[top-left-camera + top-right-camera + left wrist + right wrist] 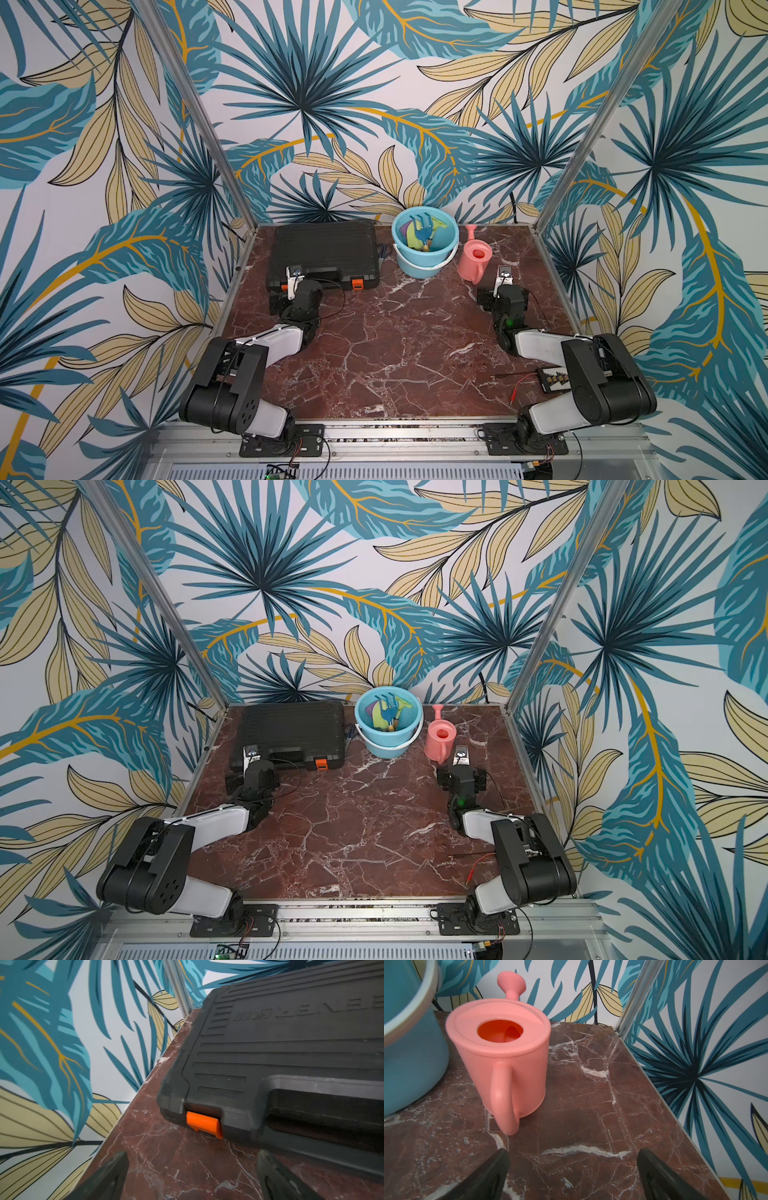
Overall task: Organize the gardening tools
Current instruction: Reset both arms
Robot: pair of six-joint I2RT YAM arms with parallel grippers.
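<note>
Several gardening tools stand in a light blue bucket (pixel 419 266) at the back of the table: a blue fork (pixel 422 231), a green piece (pixel 409 239) and a purple piece (pixel 402 227). The pink watering can (pixel 475 259) stands upright just right of the bucket, with its handle toward my right gripper (pixel 573 1152). That gripper is open over bare marble, a short way from the handle (pixel 503 1101). My left gripper (pixel 192 1154) is open too, low over the table in front of the black case's orange latch (pixel 204 1124). Neither gripper holds anything.
A large closed black ribbed case (pixel 326 249) lies at the back left, with a second orange latch (pixel 357 284) on its front. A small board (pixel 555 379) with red wires sits at the front right. Metal posts and patterned walls edge the marble table (pixel 395 353).
</note>
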